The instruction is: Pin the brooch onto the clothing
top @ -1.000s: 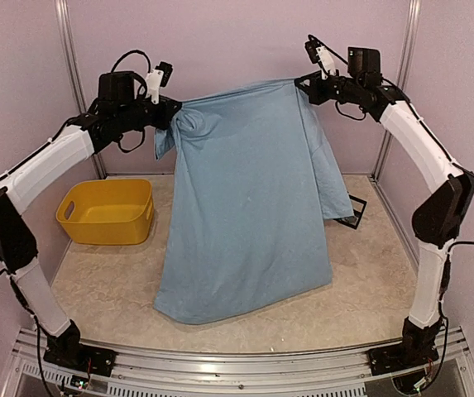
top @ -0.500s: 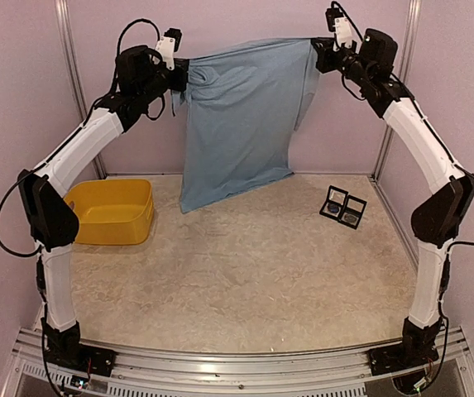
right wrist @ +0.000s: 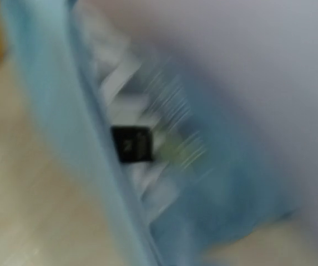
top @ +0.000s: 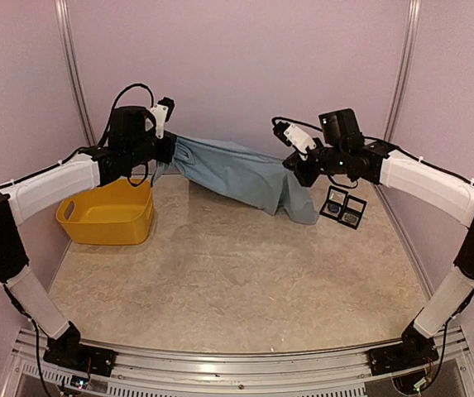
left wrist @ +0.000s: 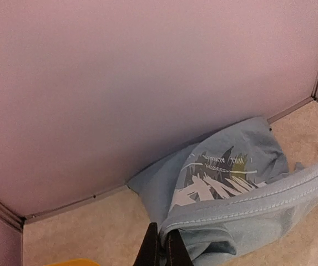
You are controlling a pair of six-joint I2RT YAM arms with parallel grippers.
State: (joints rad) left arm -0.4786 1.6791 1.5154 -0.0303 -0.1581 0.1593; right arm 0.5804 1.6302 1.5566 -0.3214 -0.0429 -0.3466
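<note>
Pale lilac walls (top: 237,66) close in a beige, marbled table (top: 237,281), with both arms reaching toward its far side. The shirt (top: 232,169) is strung between the 2 grippers, low over the far part of the table, sagging from the upper left down toward the right. The left gripper (top: 170,149) is clamped on 1 bunched end; in its wrist view the 2 dark fingers (left wrist: 150,252) pinch a stitched hem of the shirt (left wrist: 231,205) with no gap between them. Behind that hem the cloth slumps against the base of the back wall, showing a print (left wrist: 220,177) of white and dark streaks with a yellow-green patch. The right gripper (top: 293,171) is clenched on the other end, and from it a fold hangs down to touch the table. The right wrist view is badly blurred: blue cloth runs across part of it, with a small black label (right wrist: 131,143) near the middle, and the fingers cannot be made out there. A yellow bin (top: 108,211) sits at the left, just below the left gripper. A black box (top: 344,207) lies open in 2 halves just right of the hanging fold; its contents are too small to tell.
</note>
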